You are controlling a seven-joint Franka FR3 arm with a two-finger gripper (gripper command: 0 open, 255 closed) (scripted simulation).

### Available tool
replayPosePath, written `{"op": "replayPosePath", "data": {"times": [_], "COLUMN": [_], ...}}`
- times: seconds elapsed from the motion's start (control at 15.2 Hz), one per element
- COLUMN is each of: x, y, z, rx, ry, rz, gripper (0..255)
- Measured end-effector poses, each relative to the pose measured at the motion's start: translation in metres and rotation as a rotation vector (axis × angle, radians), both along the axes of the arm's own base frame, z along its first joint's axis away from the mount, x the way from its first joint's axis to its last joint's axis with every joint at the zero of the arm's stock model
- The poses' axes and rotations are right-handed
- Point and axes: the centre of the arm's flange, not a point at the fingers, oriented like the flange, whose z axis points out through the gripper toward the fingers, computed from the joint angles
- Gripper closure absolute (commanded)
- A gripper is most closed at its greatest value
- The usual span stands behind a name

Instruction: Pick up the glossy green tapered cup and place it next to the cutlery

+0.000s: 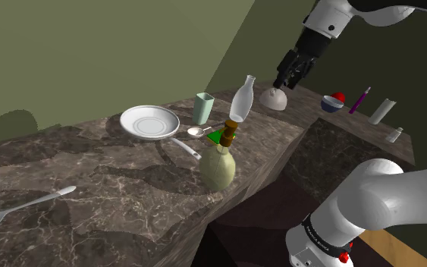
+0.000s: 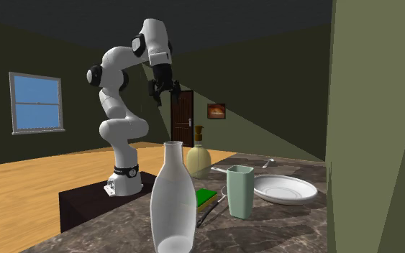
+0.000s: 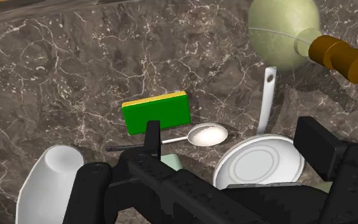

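Note:
The tapered cup is drawn pale green and stands upright on the marble counter, between a white handled dish and a clear bottle. The second exterior view has the cup beside the dish. A spoon lies just in front of the cup, next to a green sponge. Another spoon lies far off at the shoulder view's lower left. My gripper hangs open high above the counter, well clear of the cup. In the wrist view the spoon and sponge lie beyond my gripper, which hides most of the cup.
An olive vase with a brown cork stands near the counter's front corner. An upturned white bowl, a red and blue bowl, a purple stick and a white bottle sit on the farther counter. The clear bottle is tall.

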Motion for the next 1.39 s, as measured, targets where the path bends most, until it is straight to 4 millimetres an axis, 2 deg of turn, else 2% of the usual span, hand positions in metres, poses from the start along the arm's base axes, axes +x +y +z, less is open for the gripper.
{"op": "replayPosePath", "data": {"times": [0.13,0.26,0.4,0.53,1.39], "x": [0.005,0.023,0.043,0.071,0.22], "y": [0.0,0.001,0.006,0.009,0.032], "z": [-0.003,-0.011,-0.026,-0.038,-0.117], "rx": [-0.002,-0.008,-0.015,-0.022,-0.071], "ry": [0.001,0.003,0.007,0.009,0.024], "rz": [0.002,0.008,0.015,0.022,0.071], "gripper": [0,0,0,0,0]}}
